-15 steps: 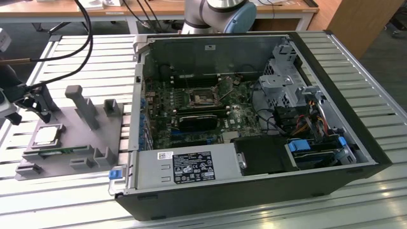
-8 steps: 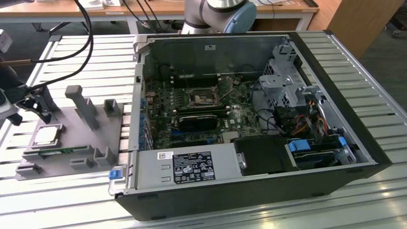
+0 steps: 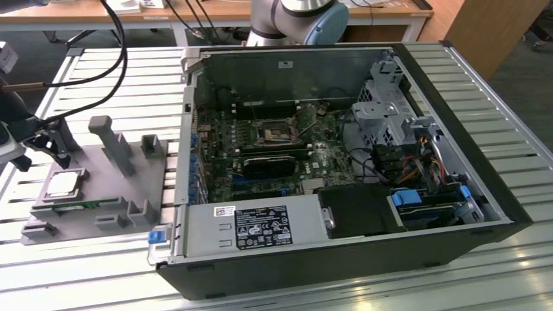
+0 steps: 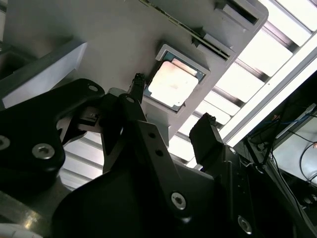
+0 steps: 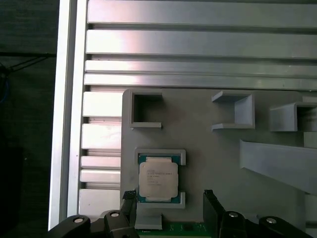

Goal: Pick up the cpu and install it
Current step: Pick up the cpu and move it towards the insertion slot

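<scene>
Fingers [image 4: 208, 136]: two black metal ones, spread wide, pinching nothing. The gripper [image 5: 169, 194] hangs over the left side of the grey plastic fixture block [image 5: 213, 163], which rests on the ribbed aluminium table [image 3: 103, 71].

The cpu [image 5: 157, 178], a small flat square chip with a shiny silver lid and pale green rim, lies flat in its shallow nest on that block. In both wrist views it shows between the two fingers (we judge it untouched, fingers above it). In the exterior view the cpu [image 3: 65, 184] is at the view's left, well apart from the open black computer case [image 3: 346, 275] and the square metal-framed socket [image 3: 276, 135] on the board inside.

Risks as we read them:
- In the first wrist view the chip lies nearer one finger than the other. An off-centre close would let one finger land first and shove or tip the chip against the nest's raised lips.
- Those lips hug the chip's corners; a fingertip coming down on one would stall the grasp.
- The chip is thin and its edges look smooth, so a shallow pinch could slip.
- A chip carried tilted or twisted would meet the socket badly.
- The thin green memory stick [image 5: 190, 229] lies just beside the nest, and a stray finger could knock it.
</scene>
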